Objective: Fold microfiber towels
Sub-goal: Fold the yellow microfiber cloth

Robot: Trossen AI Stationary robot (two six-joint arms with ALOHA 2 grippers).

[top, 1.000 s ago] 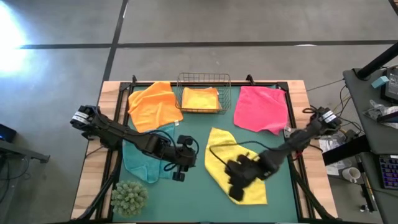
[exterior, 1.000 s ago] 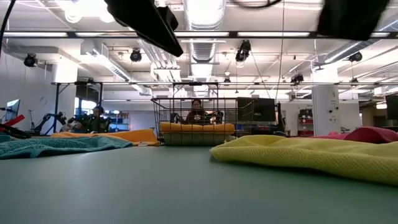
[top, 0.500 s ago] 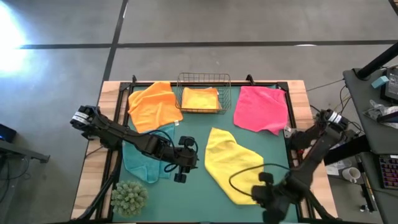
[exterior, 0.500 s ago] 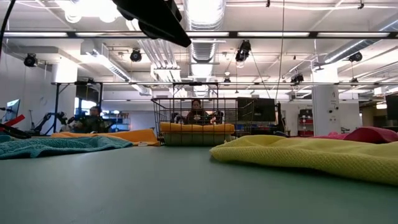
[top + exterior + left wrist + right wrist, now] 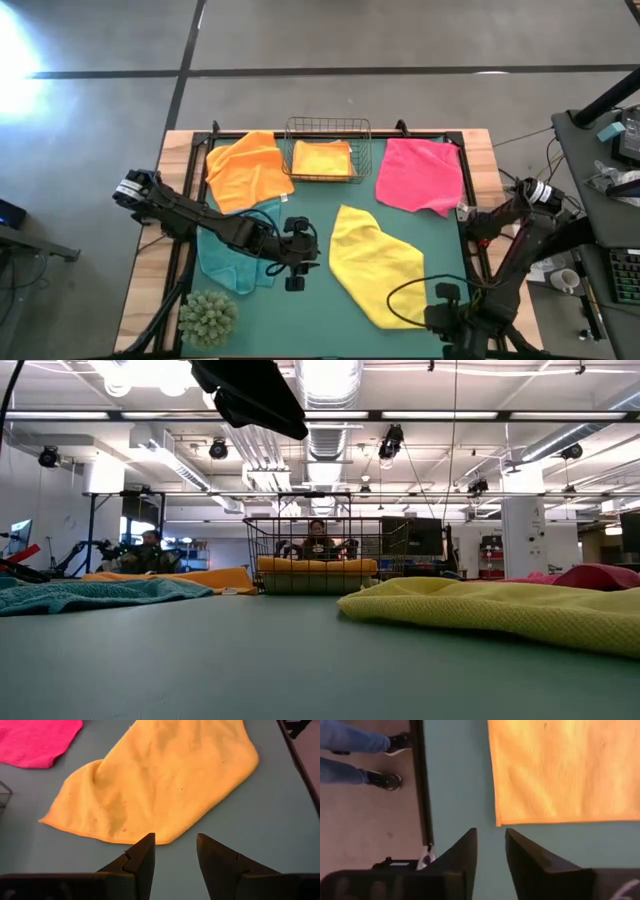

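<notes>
A yellow towel (image 5: 375, 265) lies spread at the table's middle right; it also shows in the low view (image 5: 500, 610). A teal towel (image 5: 225, 258) lies under my left arm. An orange towel (image 5: 245, 170) is spread at the far left and a pink one (image 5: 420, 175) at the far right. A folded orange-yellow towel (image 5: 322, 158) lies in the wire basket (image 5: 328, 128). My left gripper (image 5: 312, 252) is open, just left of the yellow towel (image 5: 160, 780). My right gripper (image 5: 442, 312) is open by the table's near right corner, beside the yellow towel's near corner (image 5: 510, 815).
A green spiky plant ball (image 5: 208, 318) stands at the near left corner. Bare mat lies between the teal and yellow towels. A person's legs and shoes (image 5: 370, 755) show on the floor beyond the table's frame. People sit in the room behind the basket (image 5: 315, 545).
My right gripper has gone from above the near part of the yellow towel toward the table's near right corner and now stands off the cloth. The yellow towel lies flat where it was.
</notes>
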